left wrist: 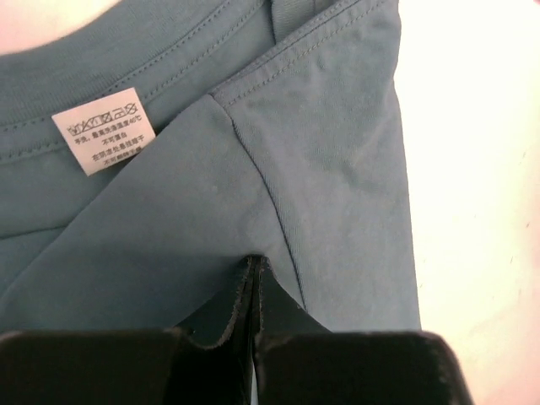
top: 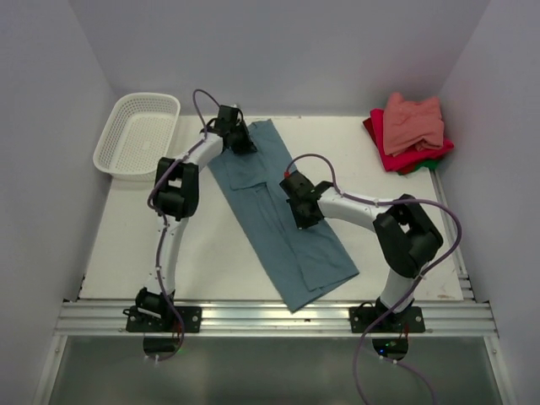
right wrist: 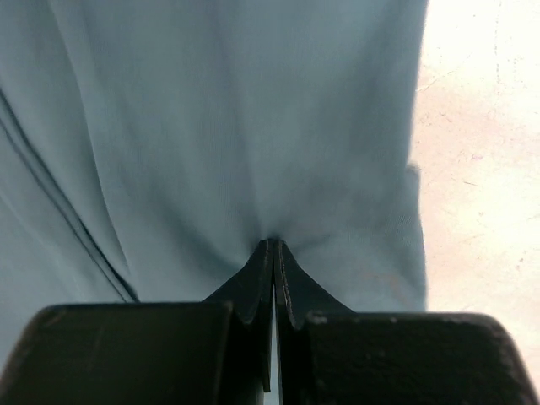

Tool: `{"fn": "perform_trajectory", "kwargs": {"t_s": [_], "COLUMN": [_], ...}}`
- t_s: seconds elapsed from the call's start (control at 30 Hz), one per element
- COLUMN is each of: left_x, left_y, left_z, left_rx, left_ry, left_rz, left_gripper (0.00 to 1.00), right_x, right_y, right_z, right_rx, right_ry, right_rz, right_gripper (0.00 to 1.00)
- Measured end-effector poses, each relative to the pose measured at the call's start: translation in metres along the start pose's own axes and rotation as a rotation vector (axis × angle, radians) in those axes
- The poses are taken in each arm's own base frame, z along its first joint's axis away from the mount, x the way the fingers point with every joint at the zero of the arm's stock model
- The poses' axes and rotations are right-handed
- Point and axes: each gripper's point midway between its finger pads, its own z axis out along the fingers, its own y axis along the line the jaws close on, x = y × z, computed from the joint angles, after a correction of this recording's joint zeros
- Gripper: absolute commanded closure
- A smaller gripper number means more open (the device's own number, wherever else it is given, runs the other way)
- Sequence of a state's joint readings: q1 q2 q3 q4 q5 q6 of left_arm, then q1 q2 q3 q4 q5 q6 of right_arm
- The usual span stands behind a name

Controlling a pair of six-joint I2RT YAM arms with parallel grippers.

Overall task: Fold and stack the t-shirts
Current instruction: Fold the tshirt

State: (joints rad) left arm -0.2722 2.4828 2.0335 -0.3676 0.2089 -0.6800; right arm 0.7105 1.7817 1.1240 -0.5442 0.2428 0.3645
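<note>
The teal shirt lies as a long strip across the surface, running from 11 o'clock down to 5. The left hand is clamped tight on cloth by the collar — the right hand pinches the middle, equally closed. The folded stack — pink over red and green — sits at 2 o'clock.

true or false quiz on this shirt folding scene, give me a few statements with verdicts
1. The left gripper and right gripper are both shut on the teal shirt. True.
2. The white basket sits in the far right corner. False: it is in the far left corner.
3. The salmon-pink shirt tops the stack. True.
4. The teal shirt lies spread flat, sleeves out. False: it is folded into a long narrow diagonal strip.
5. The left gripper grips the hem end. False: the collar end, near the label.
</note>
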Motion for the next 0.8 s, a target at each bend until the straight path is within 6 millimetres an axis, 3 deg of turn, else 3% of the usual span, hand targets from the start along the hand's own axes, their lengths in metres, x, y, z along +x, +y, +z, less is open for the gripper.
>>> {"fn": "perform_trajectory", "kwargs": {"t_s": [0.13,0.47,0.63,0.8], "left_x": [-0.020,-0.018,-0.013,-0.011], "left_y": [-0.016,-0.036,-0.037,-0.038], "left_z": [0.022,0.030,0.032,0.030], "left_rx": [0.082,0.259,0.300,0.318], "left_ry": [-0.029,-0.020,-0.025,-0.026], "left_rz": [0.029,0.099,0.121,0.136], "left_gripper": [1.00,1.00,1.00,1.00], "right_x": [-0.008,-0.007,0.019,0.028], "right_y": [0.002,0.012,0.009,0.011], "right_z": [-0.006,-0.011,-0.001,-0.004], "right_rx": [-0.001,-0.050,-0.054,-0.088], "right_ry": [0.006,0.030,0.076,0.039], "right_rz": [-0.003,0.015,0.029,0.062], "right_gripper": [1.00,1.00,1.00,1.00]}}
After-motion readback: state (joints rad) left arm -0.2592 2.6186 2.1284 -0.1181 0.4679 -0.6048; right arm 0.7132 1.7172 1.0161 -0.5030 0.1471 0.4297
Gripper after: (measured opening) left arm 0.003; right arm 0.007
